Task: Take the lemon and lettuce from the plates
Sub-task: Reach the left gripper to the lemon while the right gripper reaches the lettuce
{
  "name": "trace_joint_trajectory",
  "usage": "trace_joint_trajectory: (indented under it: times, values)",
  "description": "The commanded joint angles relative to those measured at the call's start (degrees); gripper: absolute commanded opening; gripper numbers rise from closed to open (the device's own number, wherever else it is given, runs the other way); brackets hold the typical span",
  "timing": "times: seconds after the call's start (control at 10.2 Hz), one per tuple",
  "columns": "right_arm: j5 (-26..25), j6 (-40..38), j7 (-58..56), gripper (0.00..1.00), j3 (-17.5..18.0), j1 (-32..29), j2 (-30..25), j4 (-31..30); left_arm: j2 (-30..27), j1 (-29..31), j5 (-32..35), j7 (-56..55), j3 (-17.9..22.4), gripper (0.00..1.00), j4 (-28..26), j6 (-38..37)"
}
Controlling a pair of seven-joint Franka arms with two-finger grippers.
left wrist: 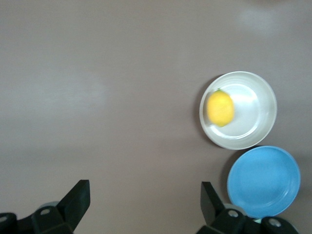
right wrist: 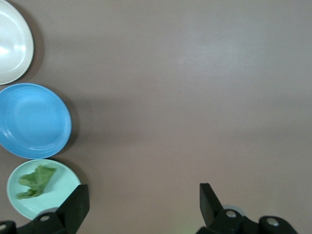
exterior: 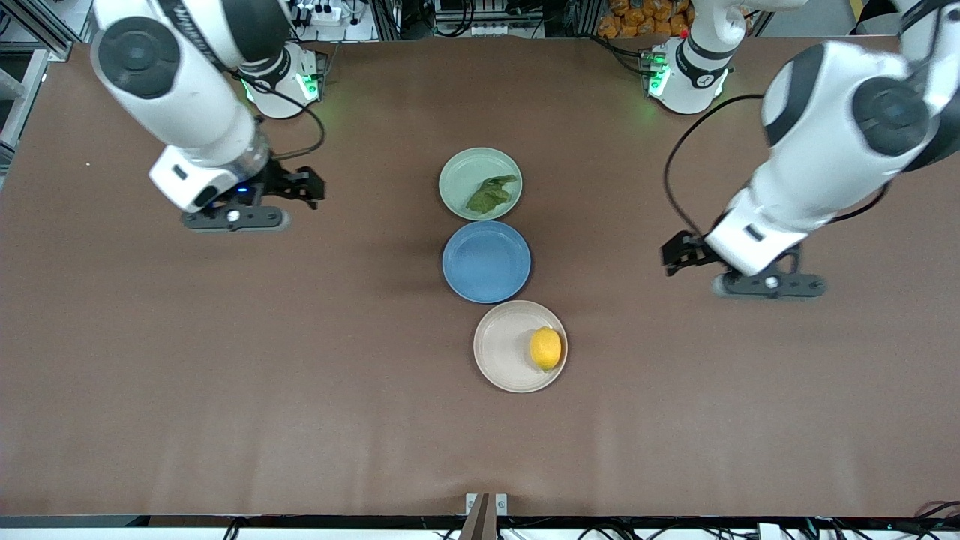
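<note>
The yellow lemon [exterior: 545, 349] lies on the beige plate [exterior: 495, 352], the plate nearest the front camera. The dark green lettuce [exterior: 491, 193] lies on the mint green plate [exterior: 465, 169], the farthest one. My left gripper [exterior: 771, 285] is open and empty over bare table toward the left arm's end. Its wrist view shows the lemon [left wrist: 220, 108] on the beige plate [left wrist: 256, 112], with the gripper [left wrist: 145, 202] apart from them. My right gripper [exterior: 235, 218] is open and empty over bare table toward the right arm's end. Its wrist view shows the lettuce [right wrist: 35, 179] on the mint plate [right wrist: 61, 190] beside the gripper [right wrist: 145, 204].
An empty blue plate [exterior: 486, 262] sits between the two other plates, touching or nearly touching both; it also shows in the left wrist view [left wrist: 263, 180] and the right wrist view [right wrist: 34, 120]. The brown table [exterior: 300, 375] spreads wide around the row of plates.
</note>
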Motion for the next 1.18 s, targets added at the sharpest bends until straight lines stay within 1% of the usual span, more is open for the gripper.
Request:
trace_joint_trajectory:
  times: [0.0, 0.2, 0.29, 0.39, 0.49, 0.59, 0.79, 1.08]
  values:
    - [1.38, 1.83, 9.73, 1.0, -0.44, 5.3, 2.31, -0.22, 5.34, -4.0, 0.69, -3.08, 0.47, 1.0, 1.44, 5.51]
    - [1.47, 4.9, 18.87, 1.0, -0.44, 10.23, 5.29, -0.49, 10.0, -6.39, 0.69, -5.44, 0.47, 1.0, 1.62, 12.28]
    - [2.08, 8.57, 23.01, 1.0, -0.44, 12.34, 6.09, -2.14, 12.03, -7.44, 0.78, -6.16, 0.47, 1.0, 1.62, 15.01]
    - [3.3, 14.0, 26.36, 1.0, -0.44, 14.19, 6.1, -5.55, 14.4, -7.63, 0.86, -6.25, 0.47, 1.0, 1.62, 16.17]
    - [4.44, 19.36, 30.04, 1.0, -0.44, 16.12, 6.19, -8.54, 16.94, -9.11, 1.04, -6.25, 0.65, 1.0, 1.7, 17.22]
    - [5.15, 23.33, 33.47, 1.0, -0.44, 17.8, 7.06, -10.05, 19.32, -9.64, 0.95, -6.34, 0.74, 1.0, 2.58, 19.41]
    - [5.25, 26.34, 39.02, 1.0, -0.44, 20.96, 10.56, -10.33, 23.02, -9.65, 0.95, -6.34, 0.74, 1.0, 4.6, 22.58]
    - [5.25, 30.56, 46.32, 1.0, -0.44, 23.87, 15.22, -10.51, 26.98, -10.0, 0.86, -7.12, 0.74, 1.0, 5.65, 30.31]
